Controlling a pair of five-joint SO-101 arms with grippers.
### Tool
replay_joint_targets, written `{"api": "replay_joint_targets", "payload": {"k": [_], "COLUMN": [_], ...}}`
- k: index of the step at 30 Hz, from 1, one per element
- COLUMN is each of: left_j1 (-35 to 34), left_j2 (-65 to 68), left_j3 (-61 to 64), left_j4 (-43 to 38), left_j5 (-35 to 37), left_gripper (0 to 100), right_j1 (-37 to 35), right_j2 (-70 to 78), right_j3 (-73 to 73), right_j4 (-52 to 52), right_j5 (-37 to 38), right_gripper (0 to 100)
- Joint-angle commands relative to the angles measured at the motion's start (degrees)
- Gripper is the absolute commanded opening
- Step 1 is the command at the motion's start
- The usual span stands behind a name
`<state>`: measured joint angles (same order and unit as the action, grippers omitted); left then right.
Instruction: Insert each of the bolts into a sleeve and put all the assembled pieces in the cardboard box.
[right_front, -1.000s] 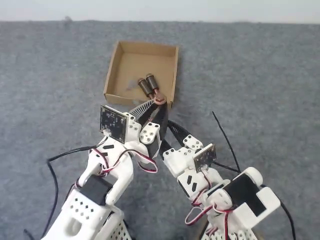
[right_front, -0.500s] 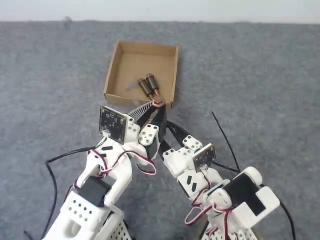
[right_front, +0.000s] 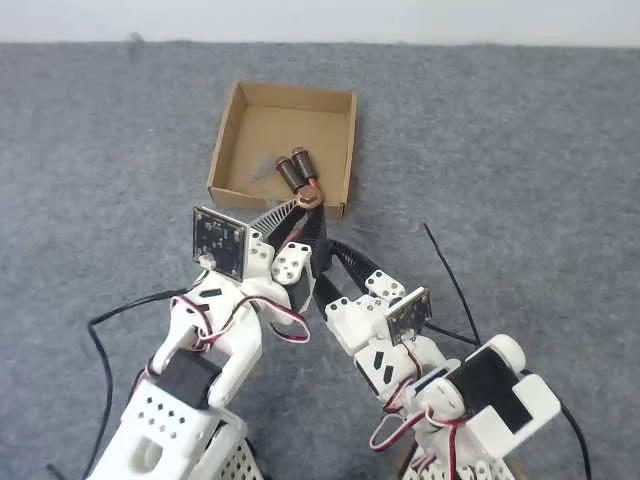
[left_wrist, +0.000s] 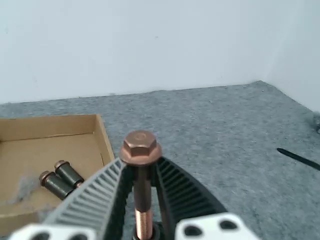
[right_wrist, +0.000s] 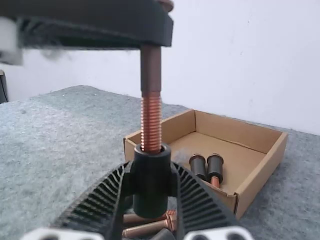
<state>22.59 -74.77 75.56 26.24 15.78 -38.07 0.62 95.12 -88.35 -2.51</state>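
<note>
Bolt (left_wrist: 142, 190) sits pinched in the left gripper (left_wrist: 141, 170): its ribbed fingers (left_wrist: 102, 197) press on the shank just under the hex head, so I read that claw as clamped on the bolt. From the right wrist I see the threaded end resting in the mouth of the sleeve (right_wrist: 150, 182). The right gripper (right_wrist: 150, 175) is clamped around that black sleeve, one finger on each side. I cannot tell how far the thread has gone in. From the high camera the bolt's head shows just beside the near wall of the box (right_front: 295, 92), close to its right corner, with the left gripper reaching up to it from the arm on the left of that view. Two assembled pieces (right_front: 292, 170) lie side by side inside the box, near that same wall. Two loose bolts (right_wrist: 147, 223) lie on the grey table (right_front: 520, 150) beneath the right gripper, between it and the box. A black cable (right_front: 450, 280) trails over the table beside the right arm
</note>
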Motion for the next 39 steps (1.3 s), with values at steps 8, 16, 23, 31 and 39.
{"api": "replay_joint_targets", "payload": {"k": [8, 16, 23, 31, 39], "left_j1": [3.3, 5.4, 4.0, 4.2, 4.2], "left_j2": [-0.8, -0.8, -0.9, -0.8, -0.8], "left_j3": [-3.6, -3.0, 0.8, 2.4, 7.1], "left_j4": [6.2, 8.3, 8.0, 8.2, 8.0], "left_j5": [0.0, 0.0, 0.0, 0.0, 0.0], "left_gripper": [1, 1, 1, 1, 1], "right_j1": [0.9, 1.0, 2.2, 2.2, 2.2], "right_j2": [-2.2, -2.2, -2.3, -2.3, -2.3], "right_j3": [1.1, 1.1, 1.1, 1.1, 1.1], "right_j4": [-0.1, -0.1, -0.5, -0.5, -0.6], "right_j5": [-0.4, -0.4, -0.4, -0.4, -0.4], "right_gripper": [0.6, 0.6, 0.6, 0.6, 0.6]}}
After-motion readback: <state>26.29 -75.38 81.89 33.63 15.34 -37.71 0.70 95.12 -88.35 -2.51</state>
